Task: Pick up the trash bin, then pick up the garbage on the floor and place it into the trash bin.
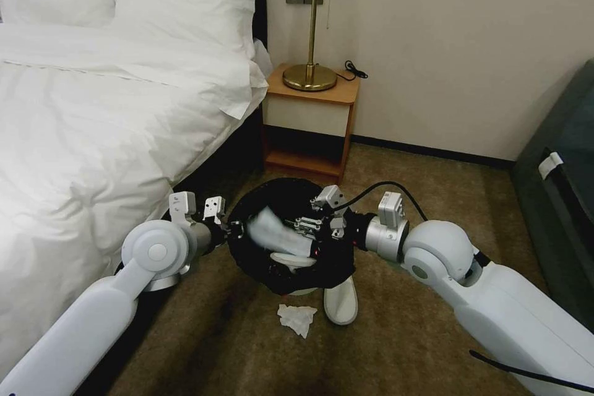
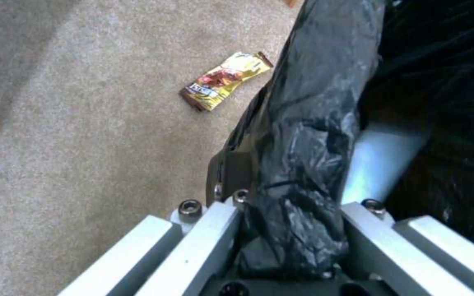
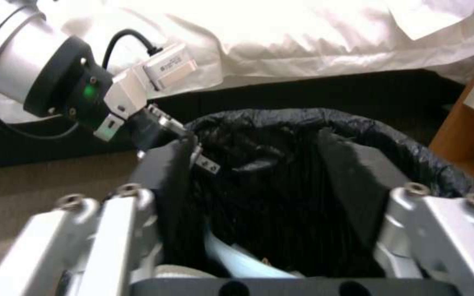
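Carpet floor: white slipper, crumpled tissue, snack packet; nightstand w/ lamp.

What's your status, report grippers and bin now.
Left gripper clamped on trash bin rim. Right gripper open over bin mouth, slipper dropping in. One slipper, tissue, snack packet on carpet.

One round black-bagged trash bin is held above the carpet by the left gripper. Below it lie one flat white slipper, one crumpled white tissue and one gold-brown snack packet. A second white slipper lies inside the bin.
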